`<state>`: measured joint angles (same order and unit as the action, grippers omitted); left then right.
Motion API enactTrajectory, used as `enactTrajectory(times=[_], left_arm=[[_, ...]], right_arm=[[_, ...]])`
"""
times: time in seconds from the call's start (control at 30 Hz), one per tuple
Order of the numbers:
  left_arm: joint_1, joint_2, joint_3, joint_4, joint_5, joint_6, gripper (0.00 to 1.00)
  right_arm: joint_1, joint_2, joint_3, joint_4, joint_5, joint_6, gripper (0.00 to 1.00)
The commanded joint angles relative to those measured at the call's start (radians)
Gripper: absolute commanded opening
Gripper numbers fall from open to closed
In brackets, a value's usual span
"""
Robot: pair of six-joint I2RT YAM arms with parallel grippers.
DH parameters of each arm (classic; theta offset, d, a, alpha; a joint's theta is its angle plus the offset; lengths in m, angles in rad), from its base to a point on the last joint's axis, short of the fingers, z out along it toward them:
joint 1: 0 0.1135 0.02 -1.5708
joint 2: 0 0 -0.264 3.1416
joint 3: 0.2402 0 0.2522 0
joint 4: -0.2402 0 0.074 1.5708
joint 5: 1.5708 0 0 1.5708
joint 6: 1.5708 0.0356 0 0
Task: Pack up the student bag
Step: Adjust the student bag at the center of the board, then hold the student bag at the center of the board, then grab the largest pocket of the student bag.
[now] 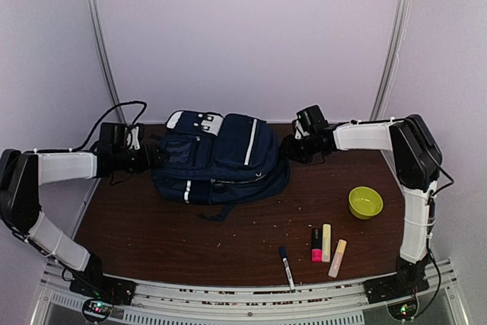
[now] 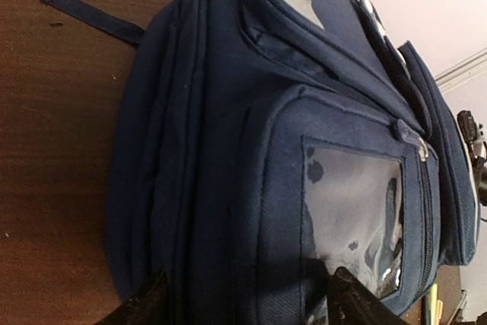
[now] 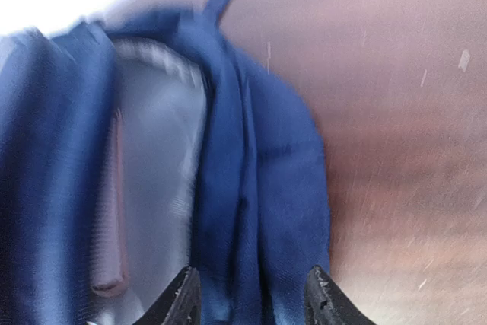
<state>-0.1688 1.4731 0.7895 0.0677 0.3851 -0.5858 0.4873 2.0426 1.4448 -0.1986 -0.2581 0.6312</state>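
Observation:
The student bag [image 1: 221, 159], navy with white stripes, lies flat at the back middle of the table. My left gripper [image 1: 156, 154] is at its left side. In the left wrist view the jaws [image 2: 251, 302] stand open and wide, straddling the bag [image 2: 228, 150] beside its clear window pocket [image 2: 354, 211]. My right gripper [image 1: 293, 148] is at the bag's right side. In the right wrist view it [image 3: 253, 298] is part open around a bunched fold of blue fabric [image 3: 259, 173] at the mouth, with grey lining [image 3: 152, 150] showing to the left.
A lime green bowl [image 1: 365, 202] sits right of the bag. Near the front edge lie a black pen [image 1: 286, 266], a pink highlighter [image 1: 316, 245], a yellow one [image 1: 326, 242] and a peach one [image 1: 337, 258]. A loose strap [image 2: 91, 14] trails on the brown table [image 1: 152, 234].

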Motion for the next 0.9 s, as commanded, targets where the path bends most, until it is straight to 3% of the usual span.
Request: enactTrajectory(times=[0.0, 0.17, 0.27, 0.4, 0.53, 0.7, 0.87], left_arm=[[-0.078, -0.06, -0.024, -0.017, 0.084, 0.009, 0.65], [-0.162, -0.087, 0.009, -0.071, 0.142, 0.049, 0.61], [-0.178, -0.095, 0.002, -0.049, 0.163, 0.029, 0.53], [-0.194, -0.07, -0.019, 0.033, 0.211, -0.017, 0.3], [-0.222, -0.037, -0.029, 0.118, 0.249, -0.064, 0.0], [-0.242, -0.049, -0.033, 0.149, 0.217, -0.092, 0.0], [-0.263, -0.089, -0.026, 0.148, 0.186, -0.091, 0.0]], right_arm=[[-0.042, -0.012, 0.102, -0.014, 0.01, -0.034, 0.48], [-0.095, -0.159, -0.015, 0.0, 0.054, -0.066, 0.5], [-0.105, -0.286, -0.125, 0.007, 0.092, -0.088, 0.5], [-0.07, -0.422, -0.275, 0.06, 0.07, -0.113, 0.47], [0.093, -0.517, -0.359, 0.108, 0.086, -0.249, 0.44], [0.334, -0.503, -0.385, 0.207, 0.047, -0.393, 0.45], [0.405, -0.345, -0.265, 0.208, 0.068, -0.366, 0.43]])
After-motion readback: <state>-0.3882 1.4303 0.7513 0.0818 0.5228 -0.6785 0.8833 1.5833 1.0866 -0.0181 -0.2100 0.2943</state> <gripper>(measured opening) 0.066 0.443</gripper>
